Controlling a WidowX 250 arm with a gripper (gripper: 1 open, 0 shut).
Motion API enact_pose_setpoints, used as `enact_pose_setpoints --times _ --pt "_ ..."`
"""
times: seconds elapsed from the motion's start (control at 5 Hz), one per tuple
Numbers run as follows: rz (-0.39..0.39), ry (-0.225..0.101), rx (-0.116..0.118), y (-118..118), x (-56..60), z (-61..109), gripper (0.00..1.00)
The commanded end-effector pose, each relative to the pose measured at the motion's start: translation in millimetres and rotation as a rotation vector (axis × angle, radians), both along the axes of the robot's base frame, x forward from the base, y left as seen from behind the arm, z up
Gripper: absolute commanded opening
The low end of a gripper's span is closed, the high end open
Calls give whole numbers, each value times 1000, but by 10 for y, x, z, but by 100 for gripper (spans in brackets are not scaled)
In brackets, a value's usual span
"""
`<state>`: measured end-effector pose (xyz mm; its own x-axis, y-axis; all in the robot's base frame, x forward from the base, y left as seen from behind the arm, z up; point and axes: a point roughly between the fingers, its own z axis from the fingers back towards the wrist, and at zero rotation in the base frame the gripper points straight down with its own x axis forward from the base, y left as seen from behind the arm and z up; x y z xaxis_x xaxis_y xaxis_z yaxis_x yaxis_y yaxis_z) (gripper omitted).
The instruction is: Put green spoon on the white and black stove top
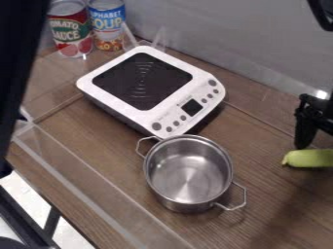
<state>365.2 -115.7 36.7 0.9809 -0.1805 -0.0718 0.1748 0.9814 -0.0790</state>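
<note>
The green spoon (310, 158) lies on the wooden table at the far right edge, a pale yellow-green piece partly cut off by the frame. Just above it hangs my dark gripper (317, 134), open, with nothing between its fingers and half out of view. The white and black stove top (150, 89) sits left of centre, its black square top bare. Its button panel faces the front right.
A steel pot (193, 173) with two handles stands empty in front of the stove. Two food cans (86, 27) stand at the back left by the wall. A dark blurred shape (18, 78) covers the left edge of the view.
</note>
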Motion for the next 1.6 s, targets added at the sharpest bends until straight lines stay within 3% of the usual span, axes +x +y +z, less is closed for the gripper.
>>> enact_pose_setpoints --times 0.0,0.2,0.6,1.0,1.4 --pt "62 -34 2 72 198 192 100" --pt "103 -9 12 136 265 195 100" --pt "39 23 22 275 148 184 100" --pt "47 52 30 308 155 267 100" --pt "38 74 31 312 220 215 100"
